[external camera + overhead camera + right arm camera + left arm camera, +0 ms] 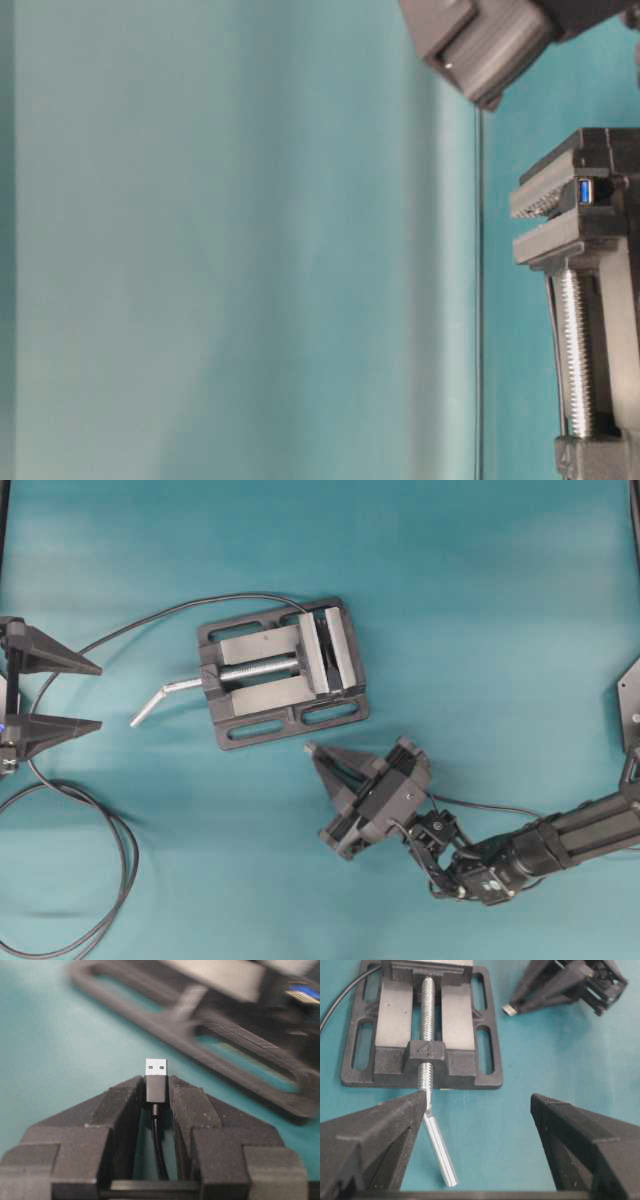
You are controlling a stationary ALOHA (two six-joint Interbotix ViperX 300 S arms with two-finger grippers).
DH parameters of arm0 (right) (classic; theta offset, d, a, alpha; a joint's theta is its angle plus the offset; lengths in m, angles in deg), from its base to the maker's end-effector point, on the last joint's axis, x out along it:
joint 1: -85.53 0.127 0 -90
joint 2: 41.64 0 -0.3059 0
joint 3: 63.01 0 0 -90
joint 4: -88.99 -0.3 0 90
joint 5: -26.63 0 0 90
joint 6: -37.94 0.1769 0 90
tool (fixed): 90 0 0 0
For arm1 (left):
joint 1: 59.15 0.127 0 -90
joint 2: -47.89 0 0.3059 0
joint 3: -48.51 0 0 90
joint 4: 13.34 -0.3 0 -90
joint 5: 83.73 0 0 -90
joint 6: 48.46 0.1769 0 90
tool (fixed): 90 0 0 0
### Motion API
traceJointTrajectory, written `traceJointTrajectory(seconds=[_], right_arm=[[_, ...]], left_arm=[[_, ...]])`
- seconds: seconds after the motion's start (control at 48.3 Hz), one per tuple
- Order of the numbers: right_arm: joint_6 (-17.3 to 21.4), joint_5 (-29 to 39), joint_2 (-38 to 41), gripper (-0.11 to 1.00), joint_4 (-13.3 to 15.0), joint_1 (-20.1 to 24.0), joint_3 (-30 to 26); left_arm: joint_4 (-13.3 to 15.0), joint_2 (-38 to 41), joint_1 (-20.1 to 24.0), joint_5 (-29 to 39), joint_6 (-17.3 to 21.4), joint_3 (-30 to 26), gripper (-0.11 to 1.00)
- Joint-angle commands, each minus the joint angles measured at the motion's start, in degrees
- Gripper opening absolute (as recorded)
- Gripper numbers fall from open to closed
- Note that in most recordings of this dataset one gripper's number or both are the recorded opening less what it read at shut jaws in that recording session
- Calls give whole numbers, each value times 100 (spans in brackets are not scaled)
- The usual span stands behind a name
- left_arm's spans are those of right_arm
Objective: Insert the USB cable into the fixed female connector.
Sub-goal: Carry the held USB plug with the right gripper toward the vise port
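Note:
My right gripper (314, 750) is shut on the dark plug of the USB cable (156, 1082). The plug's metallic tip sticks out past the fingertips and points at the vise. Its thin cable (485, 807) trails back along the right arm. The fixed female connector (585, 190) shows its blue socket between the vise jaws and appears blurred in the right wrist view (302, 991). A short gap separates the plug from the vise's near edge. At the left edge of the table, my left gripper (100, 695) stands open and empty, facing the vise handle.
The grey metal vise (280, 670) sits mid-table, its bent silver handle (165, 695) pointing left toward the left gripper (479, 1105). A thicker black cable (120, 850) runs from the vise top, curves left and loops at the bottom left.

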Motion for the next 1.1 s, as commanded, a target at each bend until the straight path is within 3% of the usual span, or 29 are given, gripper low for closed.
traceJointTrajectory(seconds=[0.0,0.145,0.497,0.704,1.076], right_arm=[[-237,-352,-79,22,-633,18,-325],[-580,-677,62,22,-1301,18,-694],[-589,-1230,545,22,-2030,9,-1529],[-598,-1354,563,22,-2250,18,-1573],[-633,-1547,563,22,-2250,18,-1617]], left_arm=[[18,53,-18,62,-53,-70,100],[9,53,-18,193,-53,-53,100],[18,53,-18,229,-44,-132,100],[18,53,-18,229,-44,-97,100],[9,18,-26,70,-18,-167,100]])
